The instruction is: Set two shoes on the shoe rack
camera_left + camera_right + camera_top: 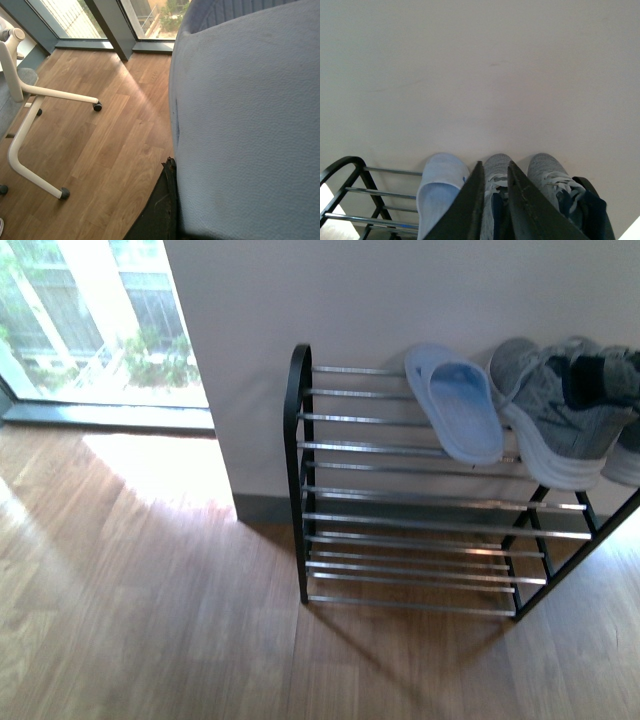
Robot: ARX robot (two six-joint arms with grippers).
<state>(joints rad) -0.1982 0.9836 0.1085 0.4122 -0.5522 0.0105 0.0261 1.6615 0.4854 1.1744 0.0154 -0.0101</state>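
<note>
Right end effector (494,200): seen only in the right wrist view; its two dark fingers (468,210) are in front of the middle shoe, not around it; whether they are shut together I cannot tell.
Left end effector: only a dark edge shows in the left wrist view, under a large pale blue padded surface (245,125); apart or together, I cannot tell.
Nearer grey sneaker (545,415): on the top tier, toe toward the wall, white sole facing the front camera, just beside the slipper.
Second grey sneaker (615,390): on the same tier, at the rack's right end, partly cut off by the frame edge.
Light blue slipper (455,400): on the top tier, left of both sneakers.
Shoe rack (297,470): black frame with chrome rods, standing on the wood floor (130,620) against a white wall (400,290).
Surroundings: window (90,320) at the left; a white wheeled chair base (30,125) in the left wrist view.
</note>
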